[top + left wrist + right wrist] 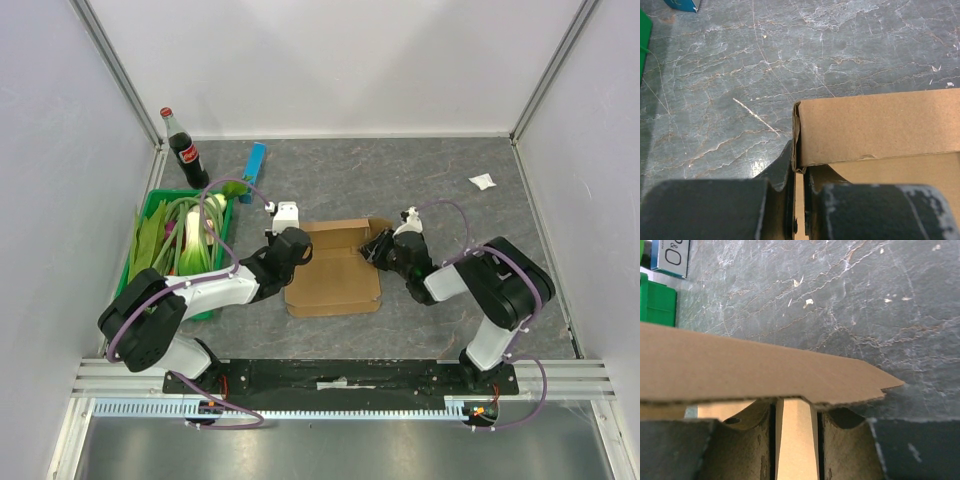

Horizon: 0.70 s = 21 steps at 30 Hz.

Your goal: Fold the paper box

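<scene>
The paper box (335,270) is a brown cardboard blank lying flat in the middle of the table, with its far flap partly raised. My left gripper (298,243) is at the box's left edge. In the left wrist view it (799,170) is shut on the folded left corner of the box (875,125). My right gripper (377,249) is at the box's right edge. In the right wrist view it (796,407) has a cardboard strip between its open jaws, and a box flap (740,370) runs across just above the fingertips.
A green tray (141,212) of leafy vegetables stands at the left, close to the left arm. A cola bottle (186,150) and a slim blue box (254,170) are at the back left. A white scrap (482,181) lies at the back right.
</scene>
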### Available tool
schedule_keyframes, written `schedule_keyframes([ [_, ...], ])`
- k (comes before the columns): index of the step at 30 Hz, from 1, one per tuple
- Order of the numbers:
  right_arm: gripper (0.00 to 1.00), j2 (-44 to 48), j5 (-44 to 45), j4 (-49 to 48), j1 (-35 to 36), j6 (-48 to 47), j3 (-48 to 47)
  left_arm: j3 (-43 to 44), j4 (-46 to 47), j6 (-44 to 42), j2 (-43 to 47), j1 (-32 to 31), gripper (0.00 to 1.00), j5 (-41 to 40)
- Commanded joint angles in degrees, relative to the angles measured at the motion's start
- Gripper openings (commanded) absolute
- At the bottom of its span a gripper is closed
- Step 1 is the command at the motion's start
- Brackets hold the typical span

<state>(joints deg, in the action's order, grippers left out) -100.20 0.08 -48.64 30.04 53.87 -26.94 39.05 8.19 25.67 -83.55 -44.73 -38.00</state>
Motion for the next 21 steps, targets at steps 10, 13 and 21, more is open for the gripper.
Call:
schedule_keyframes([
  [10, 0.52, 27.9, 4.0, 48.4, -0.2, -25.4, -8.4, 0.2, 2.0, -1.9, -0.2, -0.2, 0.02, -3.8],
  [13, 0.58, 33.6, 12.8, 60.9, -0.8, -31.1, -13.3, -0.4, 3.1, -2.7, 0.0, -0.2, 0.02, -3.8],
  [21, 0.54, 28.1, 6.7, 63.1, -4.3, -58.8, -24.7, -1.0, 5.4, -3.0, -1.1, -0.2, 0.02, -1.6],
])
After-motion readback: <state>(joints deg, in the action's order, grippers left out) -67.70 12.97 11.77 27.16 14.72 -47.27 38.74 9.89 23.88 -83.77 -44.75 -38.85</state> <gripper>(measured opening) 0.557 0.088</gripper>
